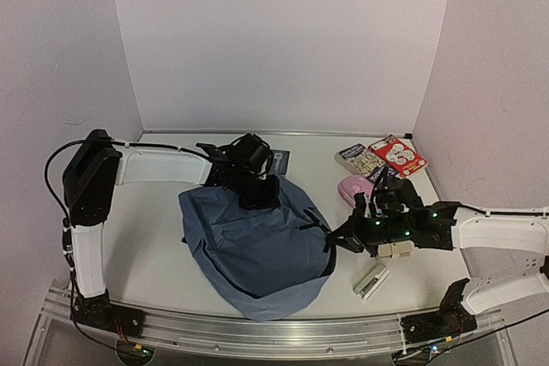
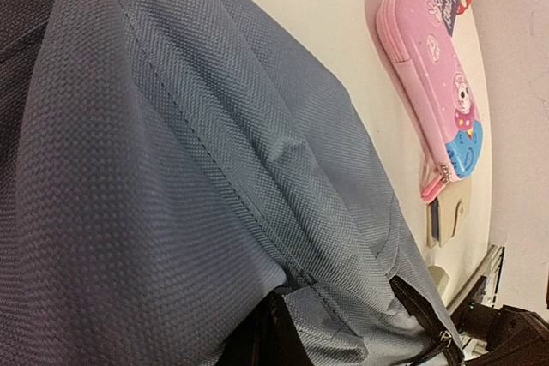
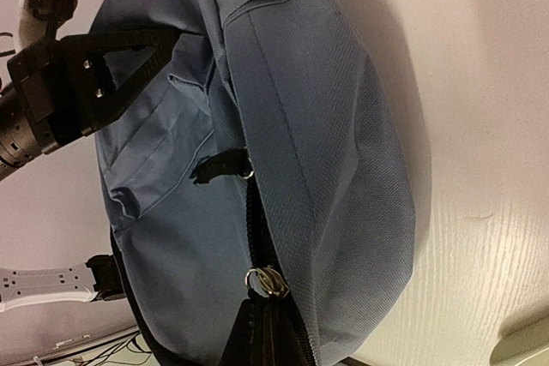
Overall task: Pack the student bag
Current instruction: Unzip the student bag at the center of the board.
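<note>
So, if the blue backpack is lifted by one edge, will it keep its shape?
Probably not: the backpack lies slumped in soft folds, so the rest would likely sag. It looks flat, so it probably holds little and is light for its size. Pushed, the cloth may bunch up rather than slide.
</note>
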### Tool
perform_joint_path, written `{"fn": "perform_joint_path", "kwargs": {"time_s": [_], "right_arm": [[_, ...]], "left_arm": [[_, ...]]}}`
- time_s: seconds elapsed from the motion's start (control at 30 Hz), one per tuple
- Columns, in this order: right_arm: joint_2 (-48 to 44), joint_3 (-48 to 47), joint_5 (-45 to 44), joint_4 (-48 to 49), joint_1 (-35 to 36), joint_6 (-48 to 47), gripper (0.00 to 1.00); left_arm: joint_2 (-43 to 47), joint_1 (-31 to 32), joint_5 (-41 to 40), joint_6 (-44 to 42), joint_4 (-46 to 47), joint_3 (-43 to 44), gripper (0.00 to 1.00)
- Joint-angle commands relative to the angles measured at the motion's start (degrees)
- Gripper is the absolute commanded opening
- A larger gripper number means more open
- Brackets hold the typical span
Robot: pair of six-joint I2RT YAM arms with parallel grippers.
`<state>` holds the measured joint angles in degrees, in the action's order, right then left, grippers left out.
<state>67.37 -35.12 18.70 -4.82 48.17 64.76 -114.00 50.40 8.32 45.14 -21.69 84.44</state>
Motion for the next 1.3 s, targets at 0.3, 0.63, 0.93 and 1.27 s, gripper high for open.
{"fn": "perform_joint_path", "kwargs": {"time_s": [0.3, 0.63, 0.93, 1.27], "right_arm": [[-0.47, -0.60, 11.08, -9.66, 3.29, -3.14, 0.00], [1.04, -4.13, 10.66, -9.16, 3.64, -3.16, 0.00], [0.40, 0.65, 8.46, 9.61, 3.69, 10.64, 0.00], [-1.86, 1.03, 4.51, 11.68, 3.69, 18.81, 0.00]], "left_arm": [[2.78, -9.48, -5.11, -0.26, 9.07, -2.60, 0.00], [6.24, -9.88, 6.10, -8.44, 16.56, -4.61, 0.22], [20.10, 2.99, 2.35, -15.13, 11.14, -12.60, 0.76], [18.94, 15.83, 3.37, -7.50, 20.47, -18.99, 0.77]]}}
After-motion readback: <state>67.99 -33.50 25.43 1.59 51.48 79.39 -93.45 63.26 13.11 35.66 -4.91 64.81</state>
